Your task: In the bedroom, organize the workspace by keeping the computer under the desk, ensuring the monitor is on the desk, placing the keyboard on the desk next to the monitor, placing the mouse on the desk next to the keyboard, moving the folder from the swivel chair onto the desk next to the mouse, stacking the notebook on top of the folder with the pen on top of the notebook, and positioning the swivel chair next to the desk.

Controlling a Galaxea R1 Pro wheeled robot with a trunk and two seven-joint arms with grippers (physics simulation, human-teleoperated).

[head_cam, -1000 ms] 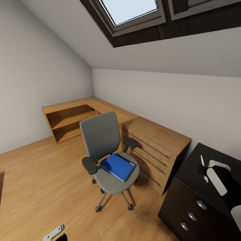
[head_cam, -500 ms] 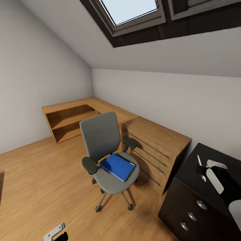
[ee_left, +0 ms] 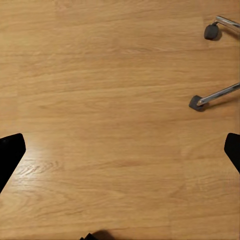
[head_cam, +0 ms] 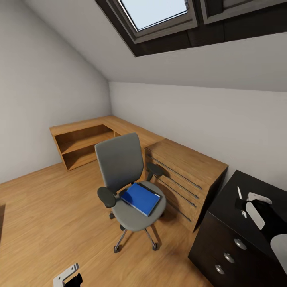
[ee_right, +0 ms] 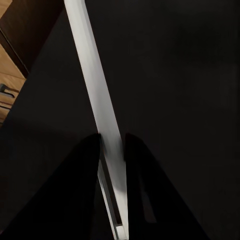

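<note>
The swivel chair (head_cam: 119,163) stands mid-room on the wooden floor, and the bright blue folder (head_cam: 140,198) lies flat on its grey seat. At the right edge is the black desk (head_cam: 229,217) with its drawer unit. Just above the desktop my right gripper (head_cam: 241,205) is shut on the pen (head_cam: 240,192), a slim white stick; the right wrist view shows the pen (ee_right: 95,85) pinched between the dark fingers (ee_right: 85,165) over the black surface. My left gripper (head_cam: 67,278) hangs low over the floor, open and empty (ee_left: 120,155).
A wooden chest of drawers (head_cam: 187,167) sits between the chair and the desk, close to both. A low wooden shelf unit (head_cam: 79,143) runs along the far corner. The chair's chrome legs and castors (ee_left: 200,102) lie near my left gripper. Sloped ceiling with skylight above.
My right gripper has sunk slightly over the desk with the pen still in it. The left gripper has crept a little to the right; chair and folder are unmoved.
</note>
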